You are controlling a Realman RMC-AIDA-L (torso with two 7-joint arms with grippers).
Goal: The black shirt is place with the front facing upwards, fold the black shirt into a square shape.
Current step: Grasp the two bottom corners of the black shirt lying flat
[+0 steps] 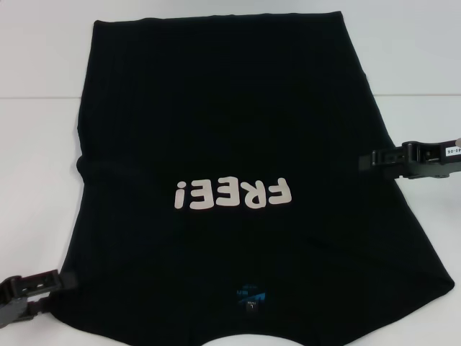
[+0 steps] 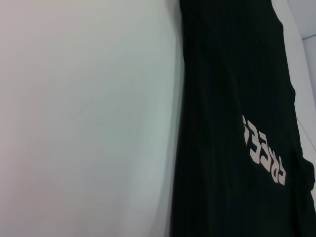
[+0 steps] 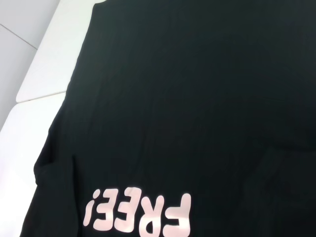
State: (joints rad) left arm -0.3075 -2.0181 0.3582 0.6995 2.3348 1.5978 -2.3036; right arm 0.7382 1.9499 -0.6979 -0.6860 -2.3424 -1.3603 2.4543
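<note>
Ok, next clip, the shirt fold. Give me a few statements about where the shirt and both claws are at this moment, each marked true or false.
1. The black shirt lies print side up on the white table. True.
2. The "FREE!" print reads upside down in the head view. True.
3. The left claw is up by the shirt's far hem. False: it is at the shirt's near left edge, by the sleeve.
4. The right claw is at the shirt's right edge, farther from the robot than the left one. True.
5. The shirt is already folded into a square. False: its body lies spread out flat.
</note>
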